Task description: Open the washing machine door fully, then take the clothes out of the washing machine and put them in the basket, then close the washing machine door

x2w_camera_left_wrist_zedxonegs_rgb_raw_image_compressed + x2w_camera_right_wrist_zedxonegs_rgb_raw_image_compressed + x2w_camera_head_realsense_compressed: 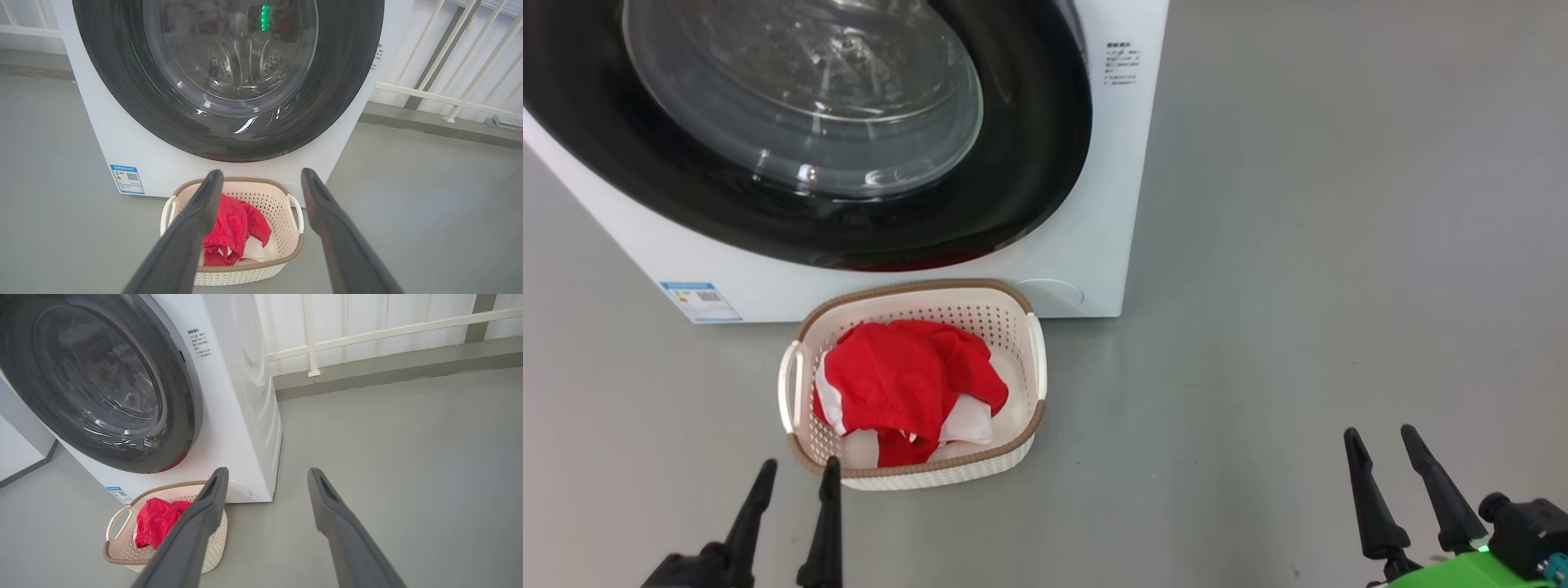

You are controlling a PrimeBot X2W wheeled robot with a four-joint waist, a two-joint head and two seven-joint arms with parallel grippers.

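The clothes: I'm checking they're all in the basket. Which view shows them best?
The head view: it looks down into the basket, so the clothes show unobstructed. In the left wrist view a finger of the left gripper covers one side; in the right wrist view a finger of the right gripper hides part.

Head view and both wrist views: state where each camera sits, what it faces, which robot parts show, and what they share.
Head view: on the head, looking down at the washing machine door and basket; left hand and right hand at the bottom.
Left wrist view: on the left wrist, facing the door squarely; own fingers.
Right wrist view: on the right wrist, facing the door obliquely; own fingers.
Shared: the basket holding the clothes.
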